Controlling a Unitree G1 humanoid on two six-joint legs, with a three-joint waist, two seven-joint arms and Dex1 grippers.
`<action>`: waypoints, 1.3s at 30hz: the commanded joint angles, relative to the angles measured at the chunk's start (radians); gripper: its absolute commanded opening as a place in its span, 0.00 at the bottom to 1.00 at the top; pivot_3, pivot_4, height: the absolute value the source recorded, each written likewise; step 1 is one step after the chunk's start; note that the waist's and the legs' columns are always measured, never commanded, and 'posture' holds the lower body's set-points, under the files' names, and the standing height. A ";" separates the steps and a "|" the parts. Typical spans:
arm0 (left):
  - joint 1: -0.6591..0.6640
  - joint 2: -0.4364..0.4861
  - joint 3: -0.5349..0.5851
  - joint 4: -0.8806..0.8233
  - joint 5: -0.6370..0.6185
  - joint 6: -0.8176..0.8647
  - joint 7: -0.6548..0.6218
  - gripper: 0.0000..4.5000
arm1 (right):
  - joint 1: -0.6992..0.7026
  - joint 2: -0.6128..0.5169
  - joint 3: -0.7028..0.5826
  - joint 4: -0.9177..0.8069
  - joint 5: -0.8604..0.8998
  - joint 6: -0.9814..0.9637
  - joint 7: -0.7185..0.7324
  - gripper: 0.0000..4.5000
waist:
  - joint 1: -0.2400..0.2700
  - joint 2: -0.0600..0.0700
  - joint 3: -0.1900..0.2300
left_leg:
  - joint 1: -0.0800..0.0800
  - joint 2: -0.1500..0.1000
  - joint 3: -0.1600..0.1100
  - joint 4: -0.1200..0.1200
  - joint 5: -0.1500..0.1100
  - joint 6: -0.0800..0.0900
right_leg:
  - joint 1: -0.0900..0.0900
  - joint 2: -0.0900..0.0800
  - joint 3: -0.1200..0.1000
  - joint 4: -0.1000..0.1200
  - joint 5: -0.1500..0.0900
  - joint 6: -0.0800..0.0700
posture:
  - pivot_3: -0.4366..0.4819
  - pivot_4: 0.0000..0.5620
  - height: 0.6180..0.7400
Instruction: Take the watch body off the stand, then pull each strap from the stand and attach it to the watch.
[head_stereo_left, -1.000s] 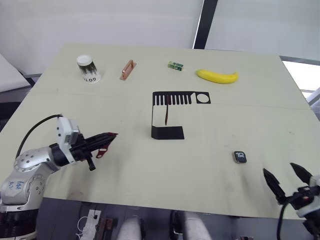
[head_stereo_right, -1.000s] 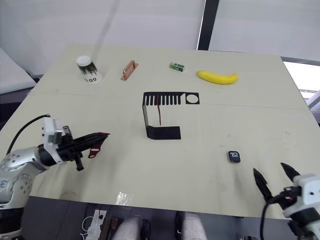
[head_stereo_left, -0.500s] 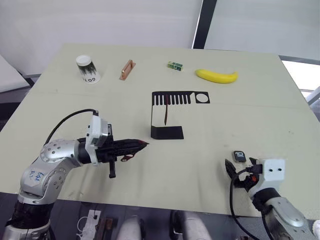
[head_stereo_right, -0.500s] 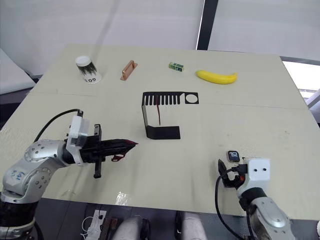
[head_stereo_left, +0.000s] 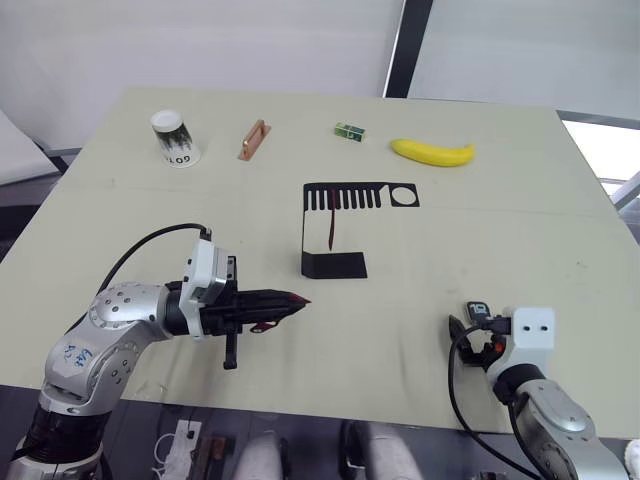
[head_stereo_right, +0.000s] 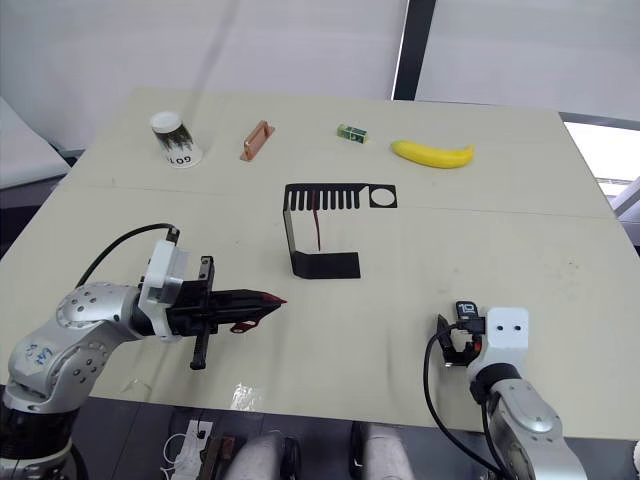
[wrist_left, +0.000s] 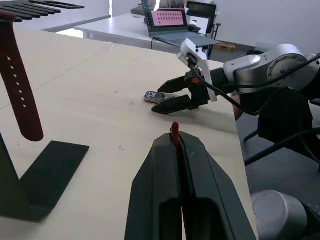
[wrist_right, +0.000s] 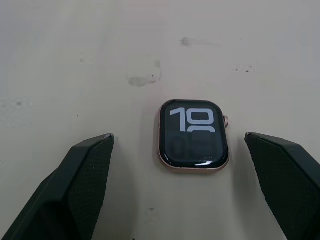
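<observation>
Jaws on my right gripper (wrist_right: 175, 150) stand wide apart, straddling the watch body (wrist_right: 194, 136), which lies flat on the table (head_stereo_left: 200, 220) off the stand (head_stereo_left: 345, 225). My left gripper (wrist_left: 176, 137) is closed flat on one dark-red strap (head_stereo_left: 270, 325), its tip poking out between the fingers. The other strap (wrist_left: 17, 85), matte and perforated, hangs from the thin black sheet-metal comb. I judge the attaching step is in hand: next I should close on the glossy, rounded case, lift it, and line the strap end up with its slot.
</observation>
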 joint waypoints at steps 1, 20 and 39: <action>-0.004 -0.003 -0.003 -0.017 -0.014 -0.005 -0.006 0.00 | -0.007 -0.013 -0.017 0.018 0.017 0.017 0.024 0.99 | 0.000 0.000 0.000 | 0.000 0.000 0.000 0.000 0.000 0.000 | 0.000 0.000 0.000 0.000 0.000 0.000 | 0.48 0.27 1.00; -0.010 -0.012 -0.008 0.000 -0.001 -0.017 -0.007 0.00 | 0.017 -0.002 -0.011 0.111 0.046 -0.006 0.067 0.99 | -0.002 -0.005 -0.003 | 0.000 0.000 0.000 0.000 0.000 0.000 | 0.001 0.000 0.000 0.000 0.000 0.000 | 0.48 0.27 1.00; -0.023 -0.006 0.001 0.010 0.006 -0.018 -0.003 0.00 | 0.008 -0.004 -0.019 0.186 0.050 -0.062 0.096 0.34 | -0.002 -0.017 -0.011 | 0.001 0.001 -0.001 0.000 0.000 0.000 | 0.001 0.000 0.000 0.000 0.000 0.000 | 0.48 0.27 1.00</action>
